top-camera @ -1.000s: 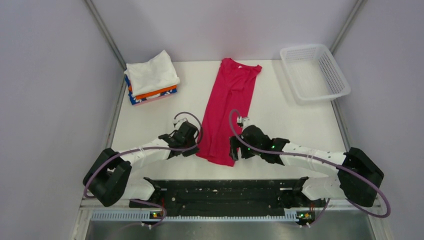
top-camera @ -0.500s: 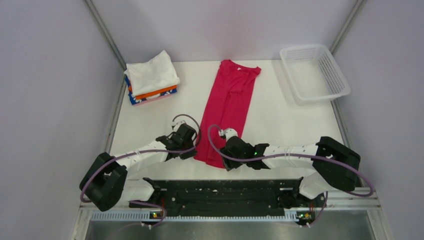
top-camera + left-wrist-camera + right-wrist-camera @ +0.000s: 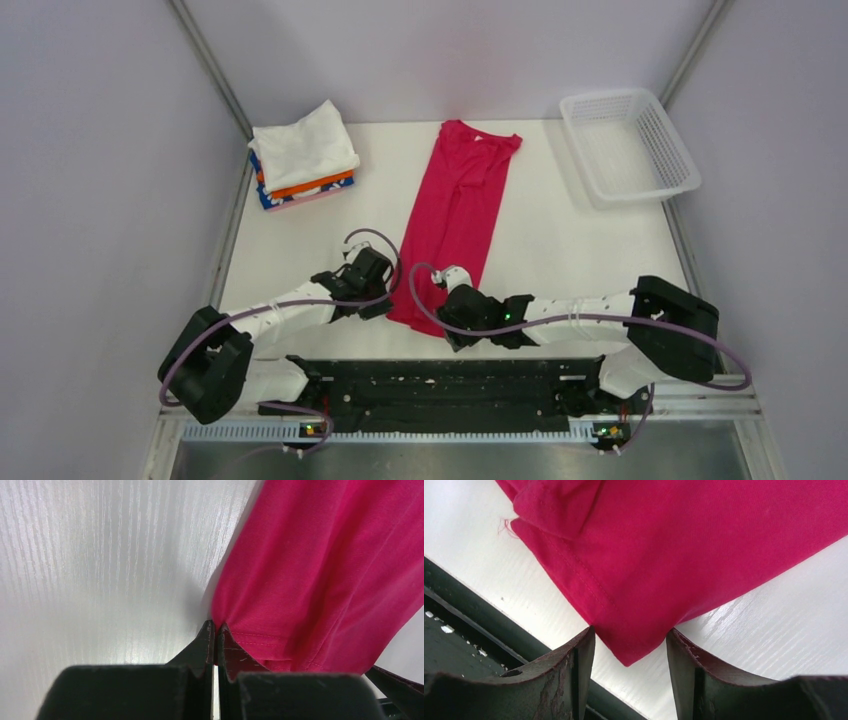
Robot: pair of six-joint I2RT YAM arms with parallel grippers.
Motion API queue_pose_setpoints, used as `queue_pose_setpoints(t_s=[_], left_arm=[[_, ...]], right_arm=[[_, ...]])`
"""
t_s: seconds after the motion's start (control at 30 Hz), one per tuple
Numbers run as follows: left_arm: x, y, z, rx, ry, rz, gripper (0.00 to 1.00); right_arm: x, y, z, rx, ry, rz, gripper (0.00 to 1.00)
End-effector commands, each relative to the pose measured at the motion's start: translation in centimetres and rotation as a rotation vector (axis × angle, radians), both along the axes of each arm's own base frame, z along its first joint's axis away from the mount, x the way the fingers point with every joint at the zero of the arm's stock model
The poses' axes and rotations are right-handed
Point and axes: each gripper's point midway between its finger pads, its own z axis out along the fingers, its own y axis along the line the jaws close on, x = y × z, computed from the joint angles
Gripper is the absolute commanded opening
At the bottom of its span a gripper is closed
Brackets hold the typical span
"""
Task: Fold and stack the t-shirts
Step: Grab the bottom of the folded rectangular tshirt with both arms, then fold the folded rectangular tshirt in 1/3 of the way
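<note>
Partly done: crimson t-shirt (image 3: 455, 215) lay mid-desk (image 3: 580, 250), narrowed to a long strip; folded stack (image 3: 300, 155) sat far left. Left hand (image 3: 216, 626) pinched the near hem corner; right hand (image 3: 630, 632) was spread astride the other. Crosswise folds and stacking remained, I judged.

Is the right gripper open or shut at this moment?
Open. In the right wrist view the right gripper shows fingers apart; a corner of the pink shirt lies between them, unpinched.

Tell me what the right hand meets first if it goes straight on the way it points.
The right hand would meet the crimson t-shirt first: its hem corner lies between the open fingers, though depth is unclear.
</note>
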Motion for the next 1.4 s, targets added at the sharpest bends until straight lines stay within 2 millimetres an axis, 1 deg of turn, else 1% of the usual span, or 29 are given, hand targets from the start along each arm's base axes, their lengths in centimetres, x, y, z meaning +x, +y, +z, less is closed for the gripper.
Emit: queue_pose_setpoints(t_s=[0.0, 0.07, 0.1, 0.13, 0.2, 0.23, 0.3, 0.4, 0.5, 0.57, 0.63, 0.7, 0.8, 0.9, 0.97, 1.03, 1.1, 1.17, 1.23, 1.33, 1.37], left_arm=[[-0.3, 0.5, -0.1, 0.022, 0.007, -0.005, 0.00], [-0.4, 0.6, -0.2, 0.026, 0.009, -0.006, 0.00], [-0.4, 0.7, -0.2, 0.030, 0.008, -0.004, 0.00], [-0.4, 0.9, -0.2, 0.036, 0.009, -0.002, 0.00], [-0.5, 1.1, 0.0, 0.040, 0.007, 0.001, 0.00], [-0.6, 1.2, 0.1, 0.040, 0.005, 0.002, 0.00], [-0.8, 1.4, 0.2, 0.043, -0.003, -0.003, 0.00], [-1.9, 2.6, -0.1, 0.093, 0.008, -0.046, 0.00], [-3.0, 3.9, 0.2, 0.136, 0.028, -0.061, 0.00], [-3.7, 3.5, 0.6, 0.101, 0.026, -0.091, 0.00], [-4.7, 2.4, 1.3, 0.028, 0.027, -0.138, 0.00], [-5.1, 1.7, 2.3, -0.029, -0.003, -0.166, 0.00], [-4.8, 1.1, 4.4, -0.096, -0.079, -0.177, 0.00], [-3.5, 0.0, 6.7, -0.164, -0.181, -0.183, 0.00], [-1.6, -0.5, 7.8, -0.182, -0.270, -0.155, 0.00], [0.5, -1.3, 9.2, -0.207, -0.358, -0.131, 0.00], [2.2, -1.9, 10.5, -0.205, -0.405, -0.114, 0.00], [3.9, -2.3, 11.6, -0.185, -0.434, -0.100, 0.00], [5.5, -2.9, 12.3, -0.156, -0.445, -0.104, 0.00], [7.8, -3.4, 12.4, -0.100, -0.432, -0.110, 0.00], [8.8, -3.7, 12.8, -0.091, -0.434, -0.110, 0.00]], right_arm=[[-1.2, -0.8, -0.6, -0.074, 0.016, 0.014, 0.54], [-1.1, -1.1, -1.0, -0.097, 0.013, -0.003, 0.52], [-0.9, -1.2, -1.2, -0.111, 0.007, -0.018, 0.47], [-0.8, -1.3, -1.3, -0.123, 0.004, -0.028, 0.39], [-0.8, -1.5, -1.4, -0.139, 0.003, -0.037, 0.18], [-1.0, -1.4, -1.4, -0.135, 0.009, -0.033, 0.10], [-1.5, -1.3, -1.4, -0.131, 0.021, -0.004, 0.00], [-2.7, -1.1, -1.1, -0.131, 0.031, 0.047, 0.00], [-4.9, -0.3, -0.8, -0.090, 0.074, 0.132, 0.00], [-6.3, 0.5, -0.4, -0.040, 0.104, 0.174, 0.00], [-7.1, 1.3, 0.3, 0.020, 0.128, 0.188, 0.00], [-7.3, 1.7, 1.2, 0.074, 0.132, 0.183, 0.00], [-6.9, 2.3, 3.0, 0.146, 0.099, 0.171, 0.00], [-6.0, 2.6, 4.5, 0.181, 0.050, 0.147, 0.00], [-5.0, 2.7, 5.1, 0.192, 0.022, 0.131, 0.00], [-2.9, 2.4, 5.6, 0.191, -0.015, 0.076, 0.00], [-0.7, 2.1, 6.6, 0.193, -0.064, 0.021, 0.00], [1.1, 1.8, 7.7, 0.193, -0.117, 0.005, 0.00], [2.6, 1.3, 8.2, 0.167, -0.159, 0.003, 0.00], [5.1, 0.0, 8.2, 0.118, -0.177, -0.039, 0.00], [5.9, -0.4, 8.3, 0.108, -0.185, -0.058, 0.00]])
